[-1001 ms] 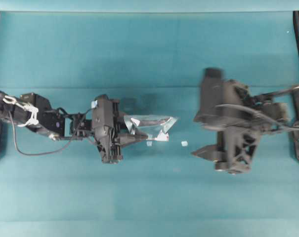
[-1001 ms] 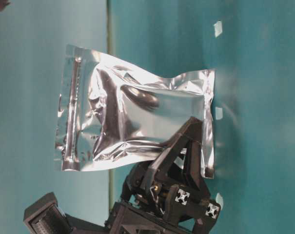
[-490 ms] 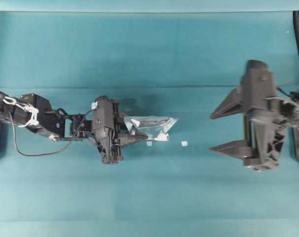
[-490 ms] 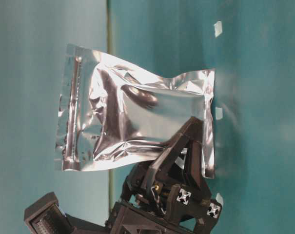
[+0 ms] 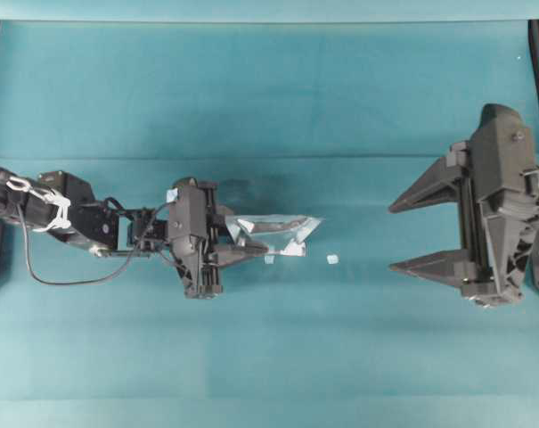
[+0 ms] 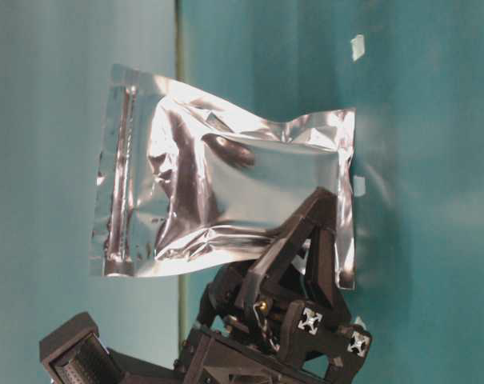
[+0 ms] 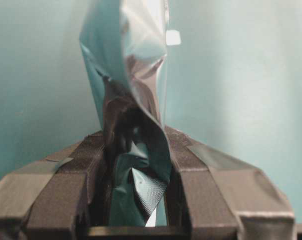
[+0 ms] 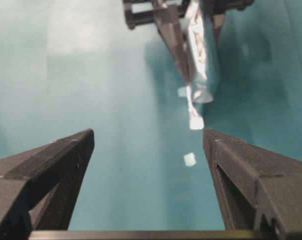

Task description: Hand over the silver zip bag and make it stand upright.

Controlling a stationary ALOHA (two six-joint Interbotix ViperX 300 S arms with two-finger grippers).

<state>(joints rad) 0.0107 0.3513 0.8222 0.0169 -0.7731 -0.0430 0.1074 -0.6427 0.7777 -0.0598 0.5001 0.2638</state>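
The silver zip bag [image 5: 273, 230] is a crinkled foil pouch seen edge-on from above, left of the table's middle. In the table-level view the silver zip bag [image 6: 226, 200] shows its broad face, with the zip strip at that view's left edge. My left gripper [image 5: 242, 239] is shut on the bag's side; the foil is pinched between its fingers [image 7: 205, 175]. My right gripper [image 5: 394, 237] is wide open and empty, far to the right of the bag, its jaws pointing at it. The bag also shows ahead in the right wrist view [image 8: 200, 55].
A tiny pale scrap [image 5: 332, 259] lies on the teal table [image 5: 269, 357] between the bag and my right gripper; it shows in the right wrist view [image 8: 190, 159]. Two more pale bits lie by the bag's foot [image 5: 269, 259].
My right arm has drawn back to the right and turned, its jaws now level and wide open. My left gripper and the bag have barely moved.
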